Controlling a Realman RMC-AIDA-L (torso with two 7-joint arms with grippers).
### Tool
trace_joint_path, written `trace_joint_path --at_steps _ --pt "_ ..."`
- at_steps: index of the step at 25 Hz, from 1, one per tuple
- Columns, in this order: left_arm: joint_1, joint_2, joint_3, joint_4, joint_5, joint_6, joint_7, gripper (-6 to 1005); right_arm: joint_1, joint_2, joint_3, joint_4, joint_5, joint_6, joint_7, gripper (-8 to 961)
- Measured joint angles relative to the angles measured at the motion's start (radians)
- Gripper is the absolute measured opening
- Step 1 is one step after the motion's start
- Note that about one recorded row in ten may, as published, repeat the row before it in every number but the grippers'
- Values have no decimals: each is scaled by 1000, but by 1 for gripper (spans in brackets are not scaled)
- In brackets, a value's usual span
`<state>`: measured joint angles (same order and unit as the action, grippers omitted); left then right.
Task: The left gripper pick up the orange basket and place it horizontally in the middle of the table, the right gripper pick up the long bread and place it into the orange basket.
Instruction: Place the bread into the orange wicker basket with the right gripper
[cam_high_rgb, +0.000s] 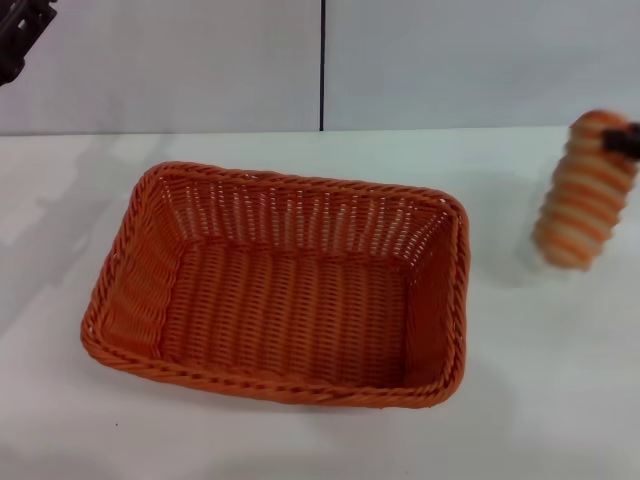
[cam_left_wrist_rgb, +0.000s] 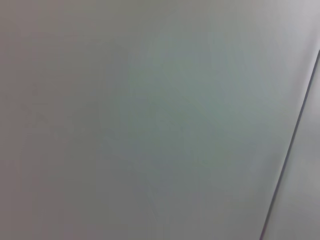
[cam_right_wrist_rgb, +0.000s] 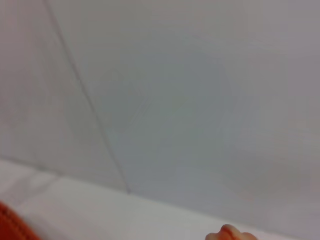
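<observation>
1. Right gripper (cam_high_rgb: 622, 141) at 3 o'clock, clamped on the long bread's (cam_high_rgb: 582, 192) upper end — bread hangs tilted, blurred, above the table (cam_high_rgb: 540, 380).
2. Orange basket (cam_high_rgb: 280, 283) centre, lying flat, well apart from bread.
3. Left gripper (cam_high_rgb: 18, 35) at 10 o'clock, corner edge — fingers unclear.

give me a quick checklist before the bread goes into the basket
1. Orange basket set horizontally near the middle of the table: ok.
2. Basket interior free of other items: ok.
3. Long bread lifted off the table, right of the basket: ok, it hangs tilted with its shadow below.
4. Right gripper grip on the bread: only a black part at the bread's top shows; how secure, cannot tell.
5. Left gripper clear of the basket: ok, at the far left corner.
6. Bread over the basket opening: not ok, it is still beside it.
</observation>
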<state>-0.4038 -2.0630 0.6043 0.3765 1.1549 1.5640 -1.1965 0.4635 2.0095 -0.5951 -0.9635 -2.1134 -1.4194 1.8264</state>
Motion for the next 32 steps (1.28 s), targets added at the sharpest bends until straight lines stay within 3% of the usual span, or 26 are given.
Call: trace_joint_path --at_steps 6,7,12,18,22,25,27,32 --pt "6 0 0 -1 -1 19 -2 778 -109 6 20 -209 197 -117 37 214" --pt "8 1 0 -1 -1 26 0 778 -141 16 20 -271 307 -159 40 209" --pt "12 1 0 -1 -1 31 1 778 -169 43 17 -313 525 -238 26 186" --pt "14 -1 2 -1 -2 32 3 778 -78 53 -50 -151 655 -362 -29 172" --pt "14 -2 1 -1 -1 33 3 777 28 29 -160 80 651 -353 -131 167" --pt "13 -2 1 -1 -1 33 3 777 65 18 -210 165 651 -344 -178 163" --pt "10 -2 0 -8 -1 33 3 777 118 9 -308 254 637 -325 -217 167" --pt "5 -1 0 -15 -1 26 4 777 166 18 -387 288 573 -274 -216 194"
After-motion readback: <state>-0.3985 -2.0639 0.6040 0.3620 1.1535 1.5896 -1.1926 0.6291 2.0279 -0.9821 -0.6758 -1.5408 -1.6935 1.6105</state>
